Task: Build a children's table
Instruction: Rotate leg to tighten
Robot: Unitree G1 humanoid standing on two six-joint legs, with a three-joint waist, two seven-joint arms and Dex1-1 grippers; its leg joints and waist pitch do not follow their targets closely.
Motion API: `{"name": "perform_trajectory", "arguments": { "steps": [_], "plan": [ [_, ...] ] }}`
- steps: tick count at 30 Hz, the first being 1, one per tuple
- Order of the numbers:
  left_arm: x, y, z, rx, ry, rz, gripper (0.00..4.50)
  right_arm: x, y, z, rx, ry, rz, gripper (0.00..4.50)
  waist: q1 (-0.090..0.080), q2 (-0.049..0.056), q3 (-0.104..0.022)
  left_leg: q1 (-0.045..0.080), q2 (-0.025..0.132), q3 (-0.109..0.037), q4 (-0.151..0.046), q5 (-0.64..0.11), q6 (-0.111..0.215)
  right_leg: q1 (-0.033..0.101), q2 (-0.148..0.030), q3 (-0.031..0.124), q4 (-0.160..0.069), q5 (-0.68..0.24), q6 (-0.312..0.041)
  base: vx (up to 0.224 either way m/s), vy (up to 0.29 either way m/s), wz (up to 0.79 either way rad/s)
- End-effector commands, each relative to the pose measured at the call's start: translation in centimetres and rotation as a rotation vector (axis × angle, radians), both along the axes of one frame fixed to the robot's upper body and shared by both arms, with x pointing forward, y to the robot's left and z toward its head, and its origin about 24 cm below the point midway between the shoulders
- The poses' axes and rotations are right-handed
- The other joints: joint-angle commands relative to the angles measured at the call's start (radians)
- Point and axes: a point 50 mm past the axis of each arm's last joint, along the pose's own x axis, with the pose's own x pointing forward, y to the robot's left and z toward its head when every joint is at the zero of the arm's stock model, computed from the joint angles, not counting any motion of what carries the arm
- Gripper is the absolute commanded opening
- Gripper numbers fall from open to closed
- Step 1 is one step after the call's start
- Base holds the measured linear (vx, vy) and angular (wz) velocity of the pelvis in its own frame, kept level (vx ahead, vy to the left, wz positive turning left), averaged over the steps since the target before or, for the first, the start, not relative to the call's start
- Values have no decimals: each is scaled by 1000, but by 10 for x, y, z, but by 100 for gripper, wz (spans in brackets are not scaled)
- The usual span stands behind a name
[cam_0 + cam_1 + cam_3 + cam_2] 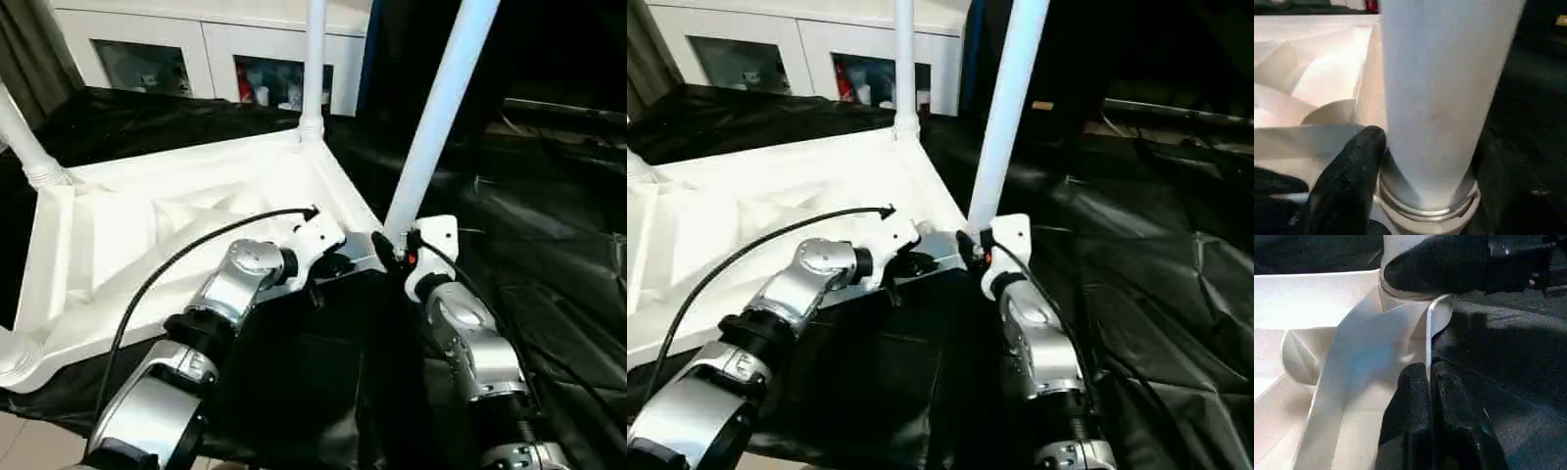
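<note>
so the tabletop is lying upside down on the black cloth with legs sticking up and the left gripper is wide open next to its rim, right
Not quite. The left gripper is shut on the rim of the tabletop, not wide open; the left wrist view shows its fingers pinching the thin edge. The rest holds: the tabletop lies upside down on the black cloth, legs pointing up.

Near leg [438, 117]: top end cut off by the upper edge in both eye views. Far leg [314, 59]: likewise cut at the upper edge. Left-side leg [22, 137] runs out past the left edge. Tabletop [147, 235]: near corner socket hidden behind the right gripper [397, 250]. Cabinet [196, 49] contents behind glass too small to identify. Second right finger hidden behind the leg; visible finger [1347, 181] blurred.
</note>
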Motion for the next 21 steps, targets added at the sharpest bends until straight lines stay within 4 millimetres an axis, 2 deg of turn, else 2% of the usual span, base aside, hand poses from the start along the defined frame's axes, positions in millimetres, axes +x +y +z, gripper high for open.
{"name": "perform_trajectory", "arguments": {
  "steps": [1, 4, 6, 7, 10, 13, 16, 19, 21],
  "plan": [
    [-5, -2, -1, -61, -1, -40, 0, -9, 8, -16, -16, 86, 142, 303, 2, -19, -53, 0, 50, -14, -69, -176, 88, 46, -62, 46, -73, -258, -197, 0, 0, 0],
    [-9, 6, -1, -55, 13, -89, 0, -11, -3, -10, 7, 80, 225, 303, 4, -20, -55, -3, 51, -14, -65, -156, 110, 52, -64, 46, -70, -234, -202, 0, 0, 0],
    [-12, 12, -2, -51, 25, -129, 0, -13, -12, -5, 15, 74, 296, 303, 4, -19, -56, -1, 51, -12, -63, -140, 121, 49, -64, 46, -68, -213, -214, 0, 0, 0],
    [-14, 15, -2, -49, 33, -163, 0, -15, -17, -1, 17, 68, 356, 303, 5, -21, -58, -6, 51, -13, -62, -127, 128, 55, -64, 44, -63, -194, -220, 0, 0, 0],
    [-18, 24, -3, -35, 55, -210, 0, -20, -27, 8, 26, 57, 470, 303, 5, -18, -55, -2, 53, -12, -61, -132, 146, 51, -61, 44, -64, -181, -233, 0, 0, 0],
    [-23, 31, -1, -50, 89, -265, 0, -24, -37, 16, 42, 57, 554, 303, 7, -18, -56, -1, 56, -12, -60, -126, 147, 50, -62, 43, -60, -165, -248, 0, 0, 0],
    [-26, 34, -1, -48, 114, -293, 0, -24, -39, 18, 52, 58, 574, 303, 7, -18, -56, 2, 58, -12, -60, -137, 138, 50, -64, 44, -59, -175, -256, 0, 0, 0],
    [-30, 38, -2, -49, 138, -319, 0, -33, -40, 20, 58, 88, 679, 303, 10, -17, -53, 3, 59, -11, -60, -130, 141, 48, -62, 45, -58, -164, -260, 0, 0, 0],
    [-31, 39, -3, -47, 143, -327, 0, -35, -41, 17, 45, 103, 703, 303, 11, -19, -52, 1, 58, -11, -61, -126, 140, 48, -62, 44, -58, -164, -260, 0, 0, 0]
  ]
}}
